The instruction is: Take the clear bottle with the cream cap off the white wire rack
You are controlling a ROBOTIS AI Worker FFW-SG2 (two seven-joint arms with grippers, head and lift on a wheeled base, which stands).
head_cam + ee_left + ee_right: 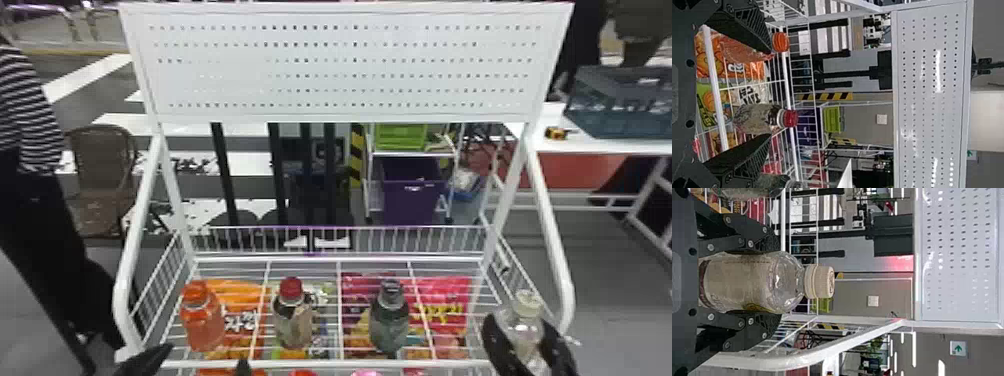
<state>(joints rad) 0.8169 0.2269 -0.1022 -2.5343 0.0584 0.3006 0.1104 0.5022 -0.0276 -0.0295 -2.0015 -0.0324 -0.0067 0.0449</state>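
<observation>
By the right end of the white wire rack (320,364), the right gripper (774,281) clasps the clear bottle (736,282) by its body, probably the best hold on light, slippery plastic that could dent, while the left gripper (769,94) gapes empty.

White wire rack (325,364), orange-capped bottle (203,325), red-capped bottle (294,325), dark-capped bottle (389,325), upright in a row on it

Up at twelve o'clock, the pegboard panel (345,68) looks like smooth painted metal, a bit shiny. The wire rack (320,364) at six is metal, coated smooth. At four, the clear bottle (522,327) is glossy plastic, its cap (528,298) matt ribbed plastic.
</observation>
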